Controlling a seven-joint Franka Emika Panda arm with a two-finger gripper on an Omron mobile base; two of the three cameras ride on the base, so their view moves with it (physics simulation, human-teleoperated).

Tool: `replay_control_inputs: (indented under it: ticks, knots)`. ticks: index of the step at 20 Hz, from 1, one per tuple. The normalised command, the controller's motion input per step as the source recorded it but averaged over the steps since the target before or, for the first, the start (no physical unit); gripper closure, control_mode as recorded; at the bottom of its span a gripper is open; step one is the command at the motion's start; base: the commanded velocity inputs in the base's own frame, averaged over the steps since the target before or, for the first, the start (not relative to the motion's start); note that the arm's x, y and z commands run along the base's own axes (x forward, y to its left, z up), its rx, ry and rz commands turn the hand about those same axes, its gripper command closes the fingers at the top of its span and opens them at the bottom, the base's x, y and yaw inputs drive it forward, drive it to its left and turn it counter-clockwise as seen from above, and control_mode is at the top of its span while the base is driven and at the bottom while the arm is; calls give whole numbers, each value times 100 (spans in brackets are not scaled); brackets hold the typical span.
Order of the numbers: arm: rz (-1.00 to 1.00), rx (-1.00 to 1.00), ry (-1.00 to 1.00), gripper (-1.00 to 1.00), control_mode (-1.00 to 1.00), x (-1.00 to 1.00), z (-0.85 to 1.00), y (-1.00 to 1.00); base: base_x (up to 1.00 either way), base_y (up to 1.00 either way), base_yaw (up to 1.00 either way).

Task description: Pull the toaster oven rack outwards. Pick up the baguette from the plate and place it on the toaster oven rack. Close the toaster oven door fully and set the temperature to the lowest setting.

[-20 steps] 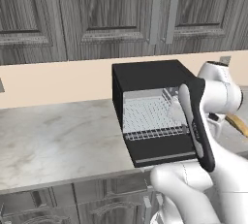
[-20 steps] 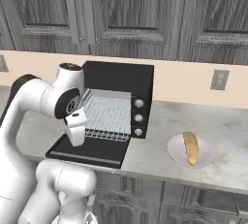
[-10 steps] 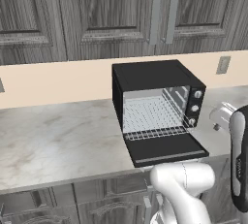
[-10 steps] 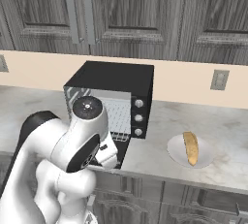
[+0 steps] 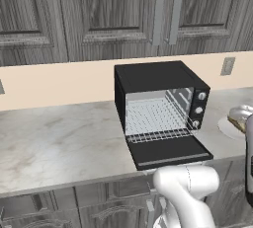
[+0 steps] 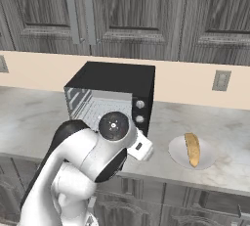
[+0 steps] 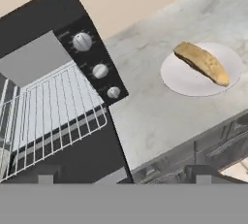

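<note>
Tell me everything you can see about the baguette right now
The baguette is a small, elongated golden-tan loaf with tapered ends and a slight curve; its crust looks rough and baked, darker along one edge. It lies flat across the round white plate, which is the only thing touching it. The plate sits on the marble counter to the right of the toaster oven, apart from it. The loaf looks whole.
</note>
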Motion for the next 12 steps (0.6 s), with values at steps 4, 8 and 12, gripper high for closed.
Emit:
replay_control_inputs:
  ticks: [4,8,12]
  knots:
    - [-5,-42,34,-100,-100,100,-2,0,0,0,0]
    - [-9,-20,33,-100,-100,66,-21,-16,0,0,0]
    - [0,0,0,-100,-100,1,-7,-70,0,0,0]
